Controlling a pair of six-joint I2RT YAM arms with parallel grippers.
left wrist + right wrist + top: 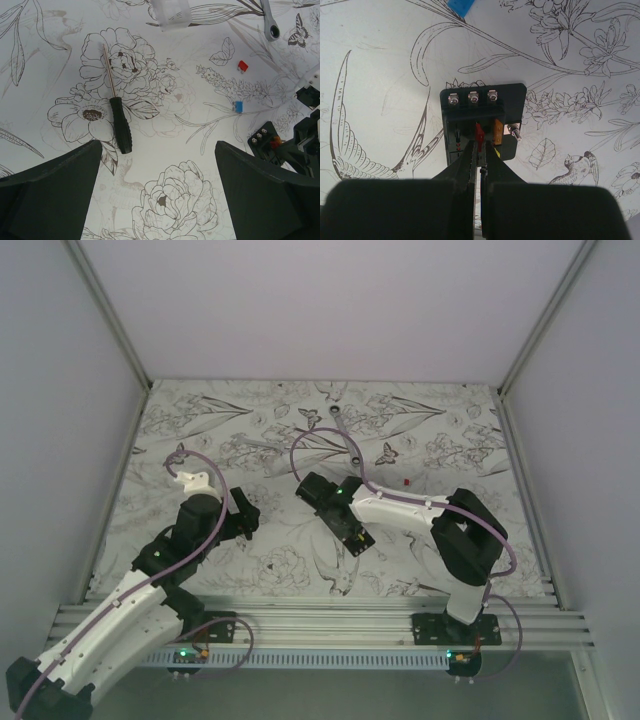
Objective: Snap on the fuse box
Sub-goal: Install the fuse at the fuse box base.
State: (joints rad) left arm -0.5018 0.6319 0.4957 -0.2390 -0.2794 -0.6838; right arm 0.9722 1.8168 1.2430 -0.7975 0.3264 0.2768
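The fuse box [485, 112] lies near the middle of the table [250, 420], with the right gripper [480, 152] pinched together on a red fuse [479, 134] standing in it (an orange fuse [497, 138] sits just beside). The left gripper [157, 145] hangs wide apart and empty, near a black-handled screwdriver [121, 131].

Open surface [170, 100] lay between the left gripper's [159, 145] spread fingers, with the screwdriver [120, 130] just beyond one fingertip. The right gripper [480, 152], pinched together, blocked the fuse box's [482, 107] near side. A blue fuse [238, 106] and a red fuse [242, 65] lay loose farther out.
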